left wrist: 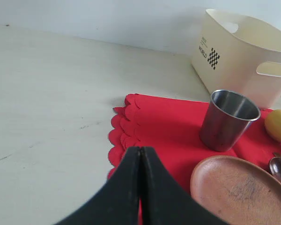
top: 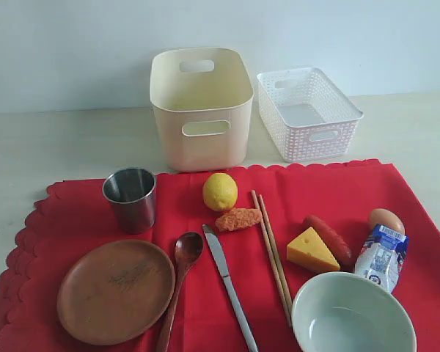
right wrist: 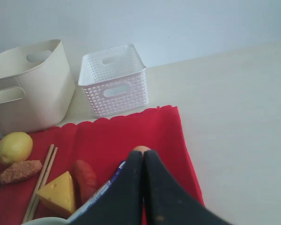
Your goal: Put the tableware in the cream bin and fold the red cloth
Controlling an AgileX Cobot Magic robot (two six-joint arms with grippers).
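Observation:
The red cloth lies spread flat with the tableware on it: a steel cup, a round wooden plate, a wooden spoon, a table knife, chopsticks and a pale bowl. Behind it stands the cream bin, with nothing showing inside. Neither gripper shows in the exterior view. My left gripper is shut and holds nothing, above the cloth's scalloped left edge, near the plate and cup. My right gripper is shut and holds nothing, over the egg.
A white lattice basket stands right of the cream bin. Food lies on the cloth: lemon, fried piece, cheese, sausage, egg and milk carton. Pale tabletop surrounds the cloth.

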